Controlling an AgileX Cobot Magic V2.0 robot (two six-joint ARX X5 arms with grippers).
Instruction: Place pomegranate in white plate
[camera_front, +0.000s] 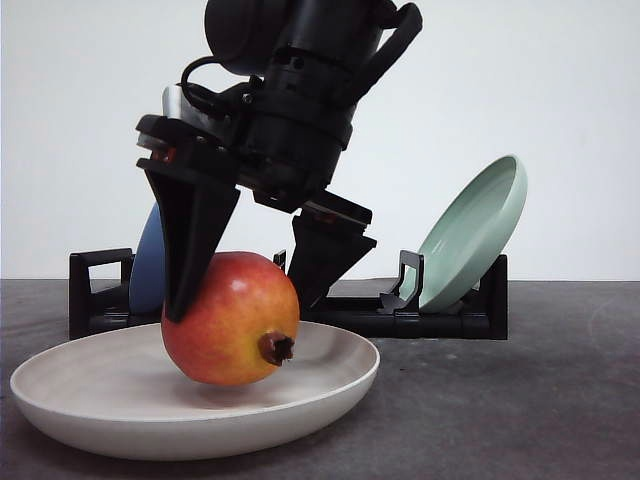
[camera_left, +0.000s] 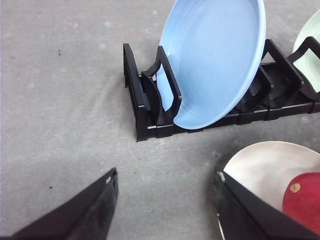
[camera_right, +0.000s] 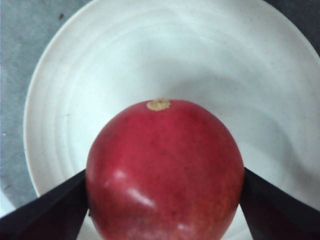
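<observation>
Right gripper (camera_front: 250, 285): closed on the pomegranate (camera_front: 232, 320), fingers pressing both its sides.
Pomegranate: over the middle of the white plate (camera_front: 60, 395), at its surface.
Left gripper (camera_left: 165, 205): open, holding nothing, above the table (camera_left: 60, 100).

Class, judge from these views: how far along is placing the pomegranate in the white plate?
Done: the pomegranate is inside the white plate. In hand: the right pincer flanks it, fingers at both sides. Left: open and still. Whether it rests on the plate is unclear.

Blue plate (camera_left: 215, 60) stands upright in black rack (camera_left: 150, 107).
</observation>
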